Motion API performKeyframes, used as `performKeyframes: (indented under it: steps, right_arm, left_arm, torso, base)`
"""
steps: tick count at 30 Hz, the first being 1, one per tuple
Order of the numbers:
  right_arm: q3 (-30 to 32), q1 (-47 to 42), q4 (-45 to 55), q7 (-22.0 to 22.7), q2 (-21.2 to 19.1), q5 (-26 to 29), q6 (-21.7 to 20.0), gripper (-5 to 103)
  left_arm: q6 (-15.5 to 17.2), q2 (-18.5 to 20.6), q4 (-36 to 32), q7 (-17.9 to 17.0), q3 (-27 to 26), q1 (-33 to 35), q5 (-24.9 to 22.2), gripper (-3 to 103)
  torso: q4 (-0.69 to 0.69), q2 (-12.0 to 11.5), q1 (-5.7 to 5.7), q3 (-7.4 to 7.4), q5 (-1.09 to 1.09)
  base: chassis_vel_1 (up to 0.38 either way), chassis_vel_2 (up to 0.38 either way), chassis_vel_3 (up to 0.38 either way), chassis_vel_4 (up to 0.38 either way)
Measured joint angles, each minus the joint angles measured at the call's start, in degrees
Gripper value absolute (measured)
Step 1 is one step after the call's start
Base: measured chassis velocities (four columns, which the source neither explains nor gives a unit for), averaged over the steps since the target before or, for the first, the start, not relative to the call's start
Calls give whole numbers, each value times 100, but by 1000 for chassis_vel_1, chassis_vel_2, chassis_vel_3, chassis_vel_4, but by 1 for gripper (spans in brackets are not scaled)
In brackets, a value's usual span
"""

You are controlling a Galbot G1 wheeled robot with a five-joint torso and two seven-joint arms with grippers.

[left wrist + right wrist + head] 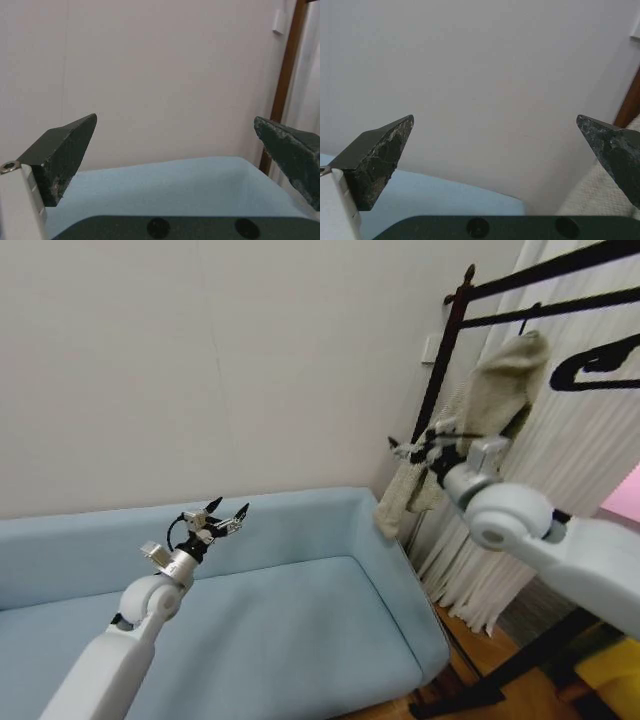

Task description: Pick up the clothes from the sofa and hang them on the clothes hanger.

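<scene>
A beige knitted garment (470,420) hangs from a hanger on the dark clothes rack (520,285) at the right, its lower end dangling beside the sofa arm. My right gripper (412,448) is open, held close beside the garment; a bit of the beige fabric (605,200) shows by one finger. My left gripper (226,518) is open and raised over the light blue sofa (270,630), holding nothing. The sofa back (165,182) lies ahead between the left fingers (65,155).
A black hanger (598,365) hangs on the rack's upper bar at the far right. White curtains (560,470) hang behind the rack. The rack's dark post (285,85) stands by the sofa's end. A plain wall lies behind the sofa.
</scene>
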Motion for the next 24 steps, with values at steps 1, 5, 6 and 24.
performKeyframes:
  steps: [1,5,6,24]
  right_arm:
    - [488,-776,4,-274,184,-141,12,100]
    - [1309,-2032,-4,-857,578,-350,-22,100]
    - [1446,-2321,-5,-1117,725,-399,-46,100]
    - [4927,-7076,804,-2661,3036,-3361,-361,100]
  left_arm:
    - [-23,-98,-158,-138,-77,247,86,100]
    - [-47,-284,-405,-317,-294,704,241,100]
    - [-67,-382,-529,-407,-462,925,294,100]
    - [-438,-1584,-1018,-606,-791,2442,1759,100]
  torso:
    - [0,1,-1,-1,-4]
    - [-2,0,1,1,6]
    - [-3,0,-1,-1,-2]
    - [-2,1,-1,-1,2]
  base:
    - [0,0,0,0]
    - [0,0,0,0]
    - [0,0,0,0]
    - [0,0,0,0]
